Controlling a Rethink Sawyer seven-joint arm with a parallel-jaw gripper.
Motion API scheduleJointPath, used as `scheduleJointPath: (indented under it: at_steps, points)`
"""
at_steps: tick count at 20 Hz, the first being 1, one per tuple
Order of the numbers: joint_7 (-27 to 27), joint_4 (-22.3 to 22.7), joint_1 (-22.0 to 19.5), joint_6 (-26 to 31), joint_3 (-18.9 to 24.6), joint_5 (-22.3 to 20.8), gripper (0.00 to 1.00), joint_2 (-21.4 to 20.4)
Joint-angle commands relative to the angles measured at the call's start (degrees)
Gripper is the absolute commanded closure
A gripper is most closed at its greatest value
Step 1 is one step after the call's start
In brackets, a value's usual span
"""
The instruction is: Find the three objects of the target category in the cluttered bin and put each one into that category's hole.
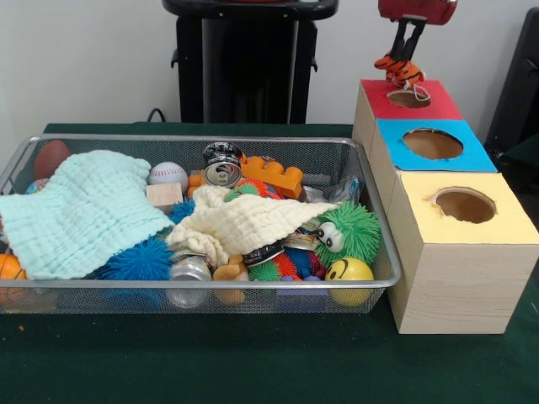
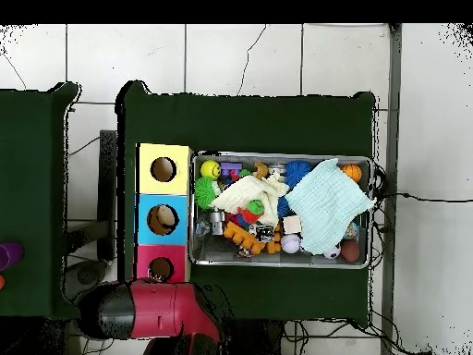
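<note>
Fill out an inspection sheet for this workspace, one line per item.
Surface: dark green cloth-covered table.
Job's things: wire mesh bin full of toys; wooden box row with red-topped hole, blue-topped hole and yellow-topped hole; orange striped plush toy held right above the red hole.
Clutter: pale green waffle cloth, cream cloth, baseball, drink can, green fuzzy googly-eyed ball, yellow smiley ball, blue spiky ball.
Grippers: gripper shut on the plush toy.
Cables: black cables on the tiled floor beside the table.
Surroundings: white wall, black pedestal.
</note>
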Motion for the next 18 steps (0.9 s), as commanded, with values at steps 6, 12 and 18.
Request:
scheduleJointPath:
  at_steps: [6,12,18]
  points:
    - [14.41,-3.29,0.80,-1.98,-0.44,2.40,1.00,2.28]
    - [15.32,-4.06,2.02,-1.40,-1.42,2.25,1.00,2.64]
    - [17.61,-7.61,3.90,2.31,-3.17,3.17,1.00,4.79]
